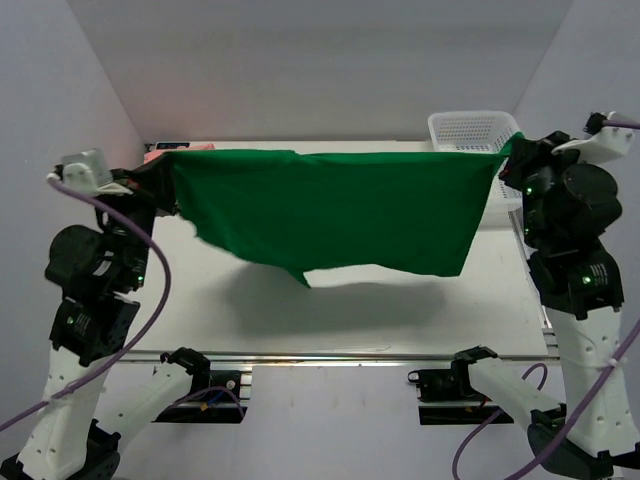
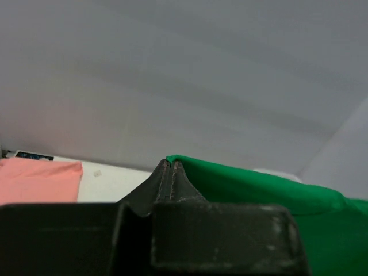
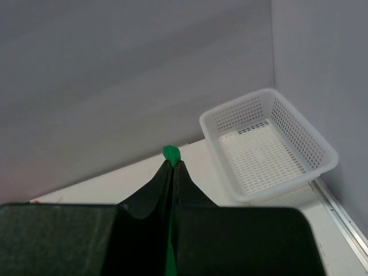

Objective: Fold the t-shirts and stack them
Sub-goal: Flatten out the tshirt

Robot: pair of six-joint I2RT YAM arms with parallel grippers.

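A bright green t-shirt (image 1: pixel 340 210) hangs stretched in the air above the table, its top edge taut from left to right. My left gripper (image 1: pixel 168 170) is shut on its upper left corner; in the left wrist view (image 2: pixel 170 163) green cloth (image 2: pixel 270 201) runs off to the right from the pinched tips. My right gripper (image 1: pixel 506 152) is shut on the upper right corner, and a tuft of green (image 3: pixel 171 153) pokes out above its closed tips (image 3: pixel 172 164). A salmon pink t-shirt (image 2: pixel 37 179) lies flat at the table's far left corner, mostly hidden in the top view (image 1: pixel 155 153).
A white mesh basket (image 1: pixel 473 130) stands at the far right corner, close behind the right gripper; it shows empty in the right wrist view (image 3: pixel 265 144). The white table (image 1: pixel 400 310) lies under the hanging shirt, with its shadow beneath. Grey walls close in on both sides.
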